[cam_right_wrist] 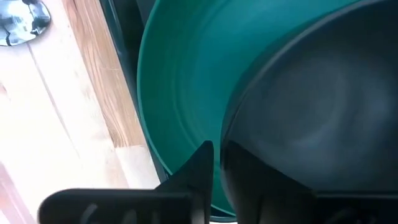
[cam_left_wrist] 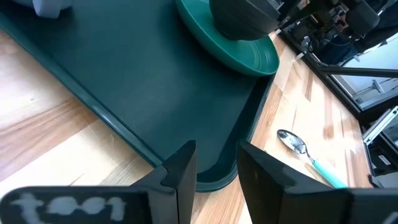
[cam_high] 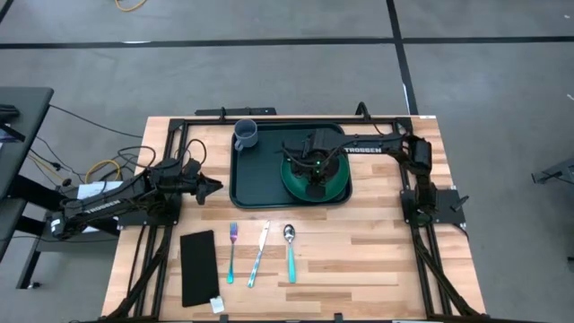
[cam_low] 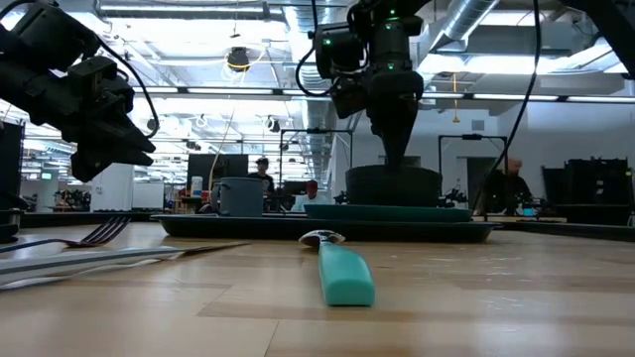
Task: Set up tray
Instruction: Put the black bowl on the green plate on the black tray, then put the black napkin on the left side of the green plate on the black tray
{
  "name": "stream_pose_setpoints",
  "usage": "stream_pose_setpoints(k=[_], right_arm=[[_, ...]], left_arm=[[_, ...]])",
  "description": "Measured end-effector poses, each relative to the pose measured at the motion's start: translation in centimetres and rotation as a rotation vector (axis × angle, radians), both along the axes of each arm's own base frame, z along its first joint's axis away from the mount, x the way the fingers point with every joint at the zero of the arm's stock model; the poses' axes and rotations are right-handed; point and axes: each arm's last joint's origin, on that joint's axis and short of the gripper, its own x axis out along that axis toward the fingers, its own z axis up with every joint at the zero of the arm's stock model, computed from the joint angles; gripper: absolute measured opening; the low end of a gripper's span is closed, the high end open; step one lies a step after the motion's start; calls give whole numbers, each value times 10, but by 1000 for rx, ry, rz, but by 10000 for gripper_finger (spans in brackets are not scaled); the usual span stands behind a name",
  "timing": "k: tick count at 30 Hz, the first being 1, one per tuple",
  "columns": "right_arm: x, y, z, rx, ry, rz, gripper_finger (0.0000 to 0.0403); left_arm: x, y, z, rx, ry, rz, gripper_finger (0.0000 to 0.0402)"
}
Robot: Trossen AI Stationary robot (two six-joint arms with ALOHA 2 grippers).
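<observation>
Right gripper (cam_high: 316, 169) down over dark bowl (cam_low: 393, 185) on green plate (cam_high: 336, 187), fingers pinching bowl rim. Plate sits at tray's (cam_high: 247, 190) near right corner; grey mug (cam_high: 246, 135) at tray's far left corner. Left gripper (cam_high: 208, 187) hovers just left of tray, fingers spread slightly. Fork (cam_high: 232, 251), knife (cam_high: 259, 254), spoon (cam_high: 290, 250) lie on table in front of tray. Tray looks stiff, light, slick plastic; raised rim seems best hold.

Dark green tray (cam_high: 251, 184) on a pale striped-wood worktop (cam_high: 377, 260); the plate (cam_high: 336, 187) is a brighter teal green, the bowl (cam_left_wrist: 242, 15) on it dark grey. The cup (cam_high: 246, 134) is grey-blue. Fork (cam_high: 232, 253) and spoon (cam_high: 291, 254) have turquoise handles, the knife (cam_high: 259, 254) is silver, the flat rectangle (cam_high: 198, 266) black
</observation>
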Motion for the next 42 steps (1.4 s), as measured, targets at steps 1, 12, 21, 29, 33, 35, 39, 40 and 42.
stream_pose_setpoints(k=[1,12,21,29,33,35,39,40,42], right_arm=[[0,1,0,0,0,2,44],[0,4,3,31,-12,-35,97],[-8,-4,79,118,-468,-125,109],[-54,5,150,142,-1068,-128,109],[-92,14,161,184,-1346,-159,109],[-112,20,162,208,-1480,-155,108],[-150,32,153,261,-1700,-134,108],[-157,35,147,280,-1732,-132,108],[-169,40,131,338,-1713,-166,108]], left_arm=[[0,0,0,1,0,-1,100],[0,0,0,2,1,1,100],[0,0,0,-8,-3,2,100],[1,-1,2,-91,-47,3,100],[3,0,6,-135,-103,17,100],[4,0,8,-163,-136,31,100],[6,1,17,-215,-232,41,100],[7,1,19,-218,-254,23,100],[7,-1,23,-233,-266,-8,100]])
